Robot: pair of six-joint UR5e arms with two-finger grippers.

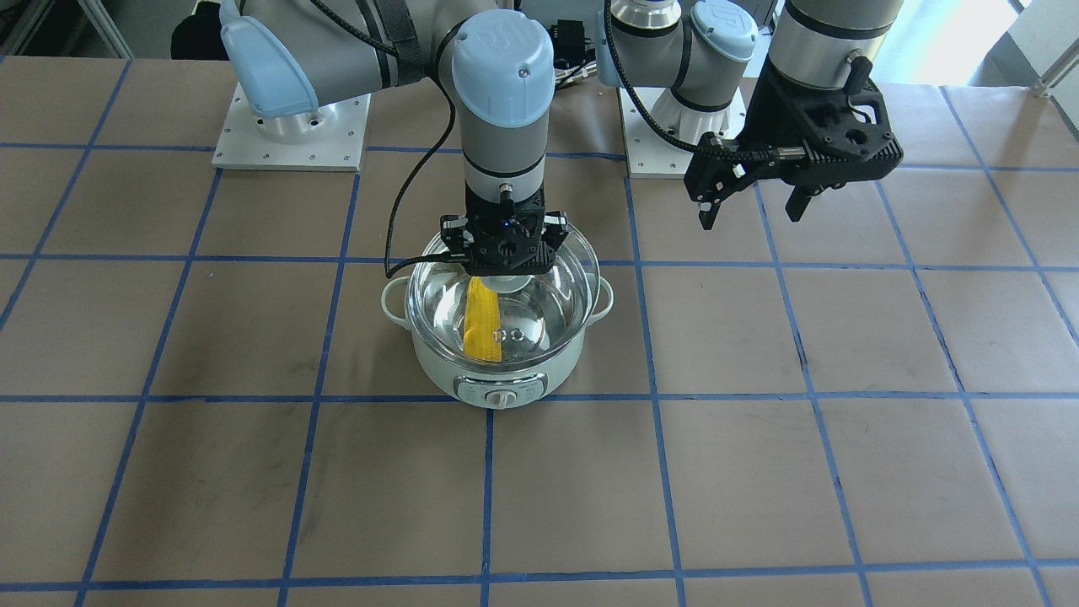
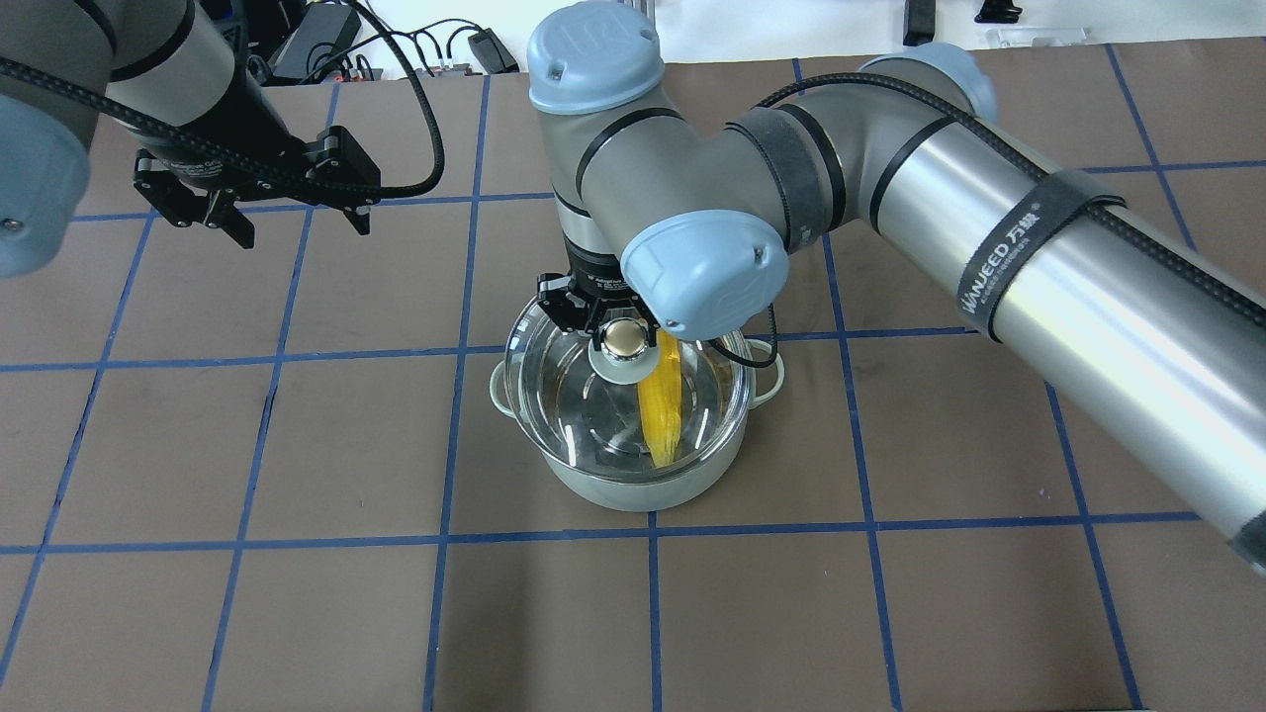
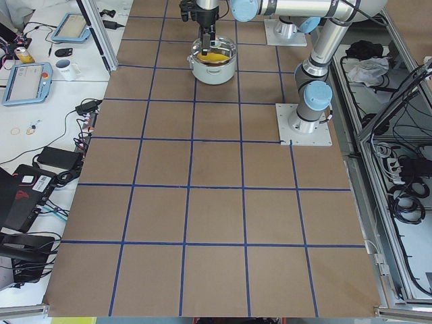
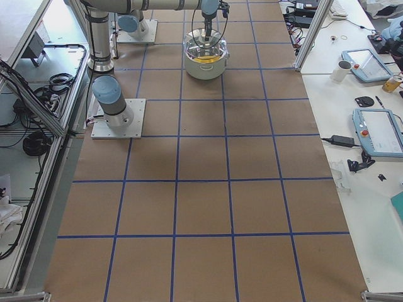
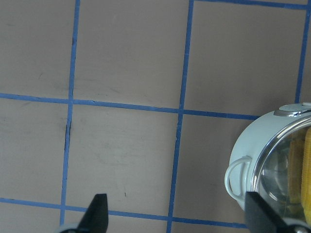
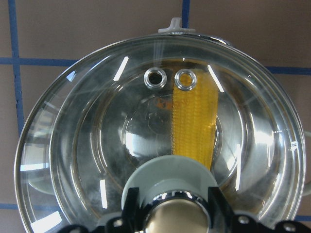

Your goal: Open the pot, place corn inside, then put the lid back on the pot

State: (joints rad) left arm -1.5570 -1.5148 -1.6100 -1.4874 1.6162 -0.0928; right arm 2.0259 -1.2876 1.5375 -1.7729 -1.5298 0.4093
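Right pincer [image 6: 172,213] pinches the lid [image 6: 87,145] by its knob, over the pot [image 1: 493,371] and seemingly a little off-centre. The corn [image 6: 192,121] lies inside. Left pincer [image 1: 750,215] hangs wide and empty, well apart. Last step, I judge: seat the rim squarely, then let go.

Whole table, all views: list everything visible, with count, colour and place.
pot: one, pale mint green, mid-table on a blue grid line.
lid: one, clear glass, over the pot's mouth.
corn: one, yellow, inside the pot under the lid.
table: one, brown cover with blue tape grid.
mug: one, white, side bench.
teach pendants: two, grey, side bench.
right gripper: one, black, shut on the lid's knob.
left gripper: one, black, open, above the table, apart from the pot.
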